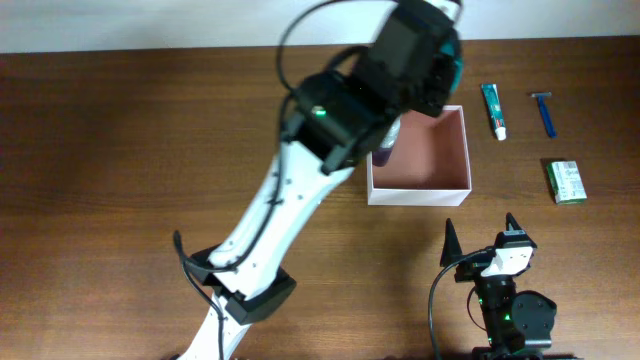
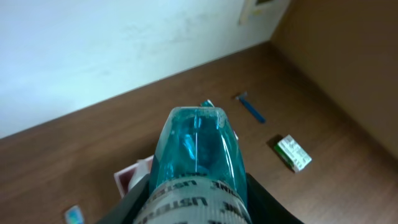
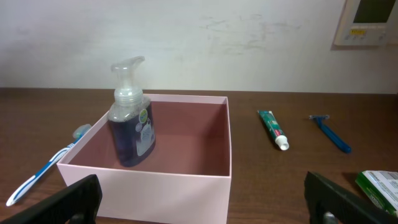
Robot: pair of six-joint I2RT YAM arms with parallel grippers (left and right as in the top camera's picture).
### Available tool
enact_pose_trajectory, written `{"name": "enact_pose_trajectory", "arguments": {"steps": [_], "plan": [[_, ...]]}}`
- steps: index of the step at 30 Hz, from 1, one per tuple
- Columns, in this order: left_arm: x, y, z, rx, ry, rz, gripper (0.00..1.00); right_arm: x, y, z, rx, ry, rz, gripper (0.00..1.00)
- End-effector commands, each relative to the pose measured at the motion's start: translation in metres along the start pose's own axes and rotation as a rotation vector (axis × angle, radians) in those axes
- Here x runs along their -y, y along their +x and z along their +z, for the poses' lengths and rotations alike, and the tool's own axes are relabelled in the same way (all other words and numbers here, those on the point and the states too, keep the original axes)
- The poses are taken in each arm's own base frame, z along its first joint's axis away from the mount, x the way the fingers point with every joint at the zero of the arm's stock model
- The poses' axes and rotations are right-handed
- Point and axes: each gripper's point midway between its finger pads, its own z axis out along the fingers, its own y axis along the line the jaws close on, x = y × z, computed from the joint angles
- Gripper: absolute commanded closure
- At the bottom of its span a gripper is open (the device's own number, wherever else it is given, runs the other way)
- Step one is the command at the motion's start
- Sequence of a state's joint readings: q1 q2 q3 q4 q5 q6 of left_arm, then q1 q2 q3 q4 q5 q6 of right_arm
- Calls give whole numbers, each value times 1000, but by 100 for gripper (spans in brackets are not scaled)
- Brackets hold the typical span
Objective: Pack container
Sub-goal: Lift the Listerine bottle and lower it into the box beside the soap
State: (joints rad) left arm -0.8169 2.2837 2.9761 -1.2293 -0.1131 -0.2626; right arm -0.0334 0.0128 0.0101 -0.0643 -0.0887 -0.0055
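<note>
Container (image 1: 420,194) near the far edge holds one pump bottle (image 3: 132,127); left gripper (image 2: 198,208) clamps one blue bottle (image 2: 196,149), right gripper (image 1: 480,226) spread

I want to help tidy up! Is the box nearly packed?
Not yet. Done: the pump bottle stands inside the container. In hand: the left pincer holds a blue bottle near it. Left on the table: toothbrush, toothpaste, razor, green packet. The right pincer is open, empty.
</note>
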Motion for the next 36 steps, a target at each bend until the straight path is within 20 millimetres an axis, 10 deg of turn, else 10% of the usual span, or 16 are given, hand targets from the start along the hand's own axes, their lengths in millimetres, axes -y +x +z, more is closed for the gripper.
{"name": "enact_pose_trajectory", "arguments": {"steps": [1,16,36], "plan": [[0,12,25,-20,-38,33,78,-3,2,0,-2,-14,-6,1],[-10,90,128,-136,-72,50,78,-3,2,0,-2,-14,-6,1],[-43,127,165,-187,-202,87,77,-3,2,0,-2,-14,-6,1]]}}
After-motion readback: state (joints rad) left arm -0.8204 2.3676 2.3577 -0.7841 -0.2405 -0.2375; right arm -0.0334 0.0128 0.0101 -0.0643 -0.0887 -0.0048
